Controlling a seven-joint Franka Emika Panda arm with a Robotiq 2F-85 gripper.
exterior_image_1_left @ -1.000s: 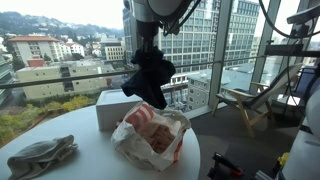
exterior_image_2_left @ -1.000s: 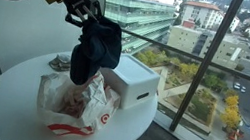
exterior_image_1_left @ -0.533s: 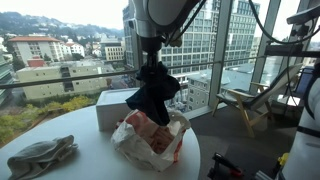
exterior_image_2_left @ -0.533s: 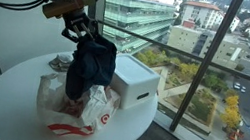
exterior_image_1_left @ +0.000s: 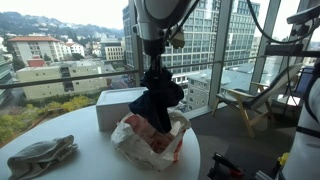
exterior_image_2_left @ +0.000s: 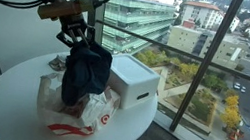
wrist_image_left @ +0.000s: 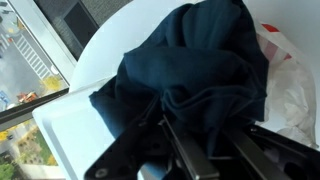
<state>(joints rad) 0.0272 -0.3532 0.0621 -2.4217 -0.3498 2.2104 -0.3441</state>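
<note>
End effector [exterior_image_1_left: 153, 72] clamped shut on a dark blue garment [exterior_image_1_left: 153, 103], centre of frame. The garment hangs with its lower end at the mouth of the plastic bag [exterior_image_1_left: 148, 143]. The bag rests on the round worktop [exterior_image_1_left: 90, 158], with a white box [exterior_image_1_left: 112, 104] just behind.

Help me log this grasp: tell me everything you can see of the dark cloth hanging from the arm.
The dark cloth is navy, soft-looking fabric, crumpled into folds. The end effector is shut on its top, so it hangs in a loose drape. Its lower end reaches the open mouth of the white-and-red plastic bag on the round white table, in front of the white box. What garment it is cannot be told.
</note>
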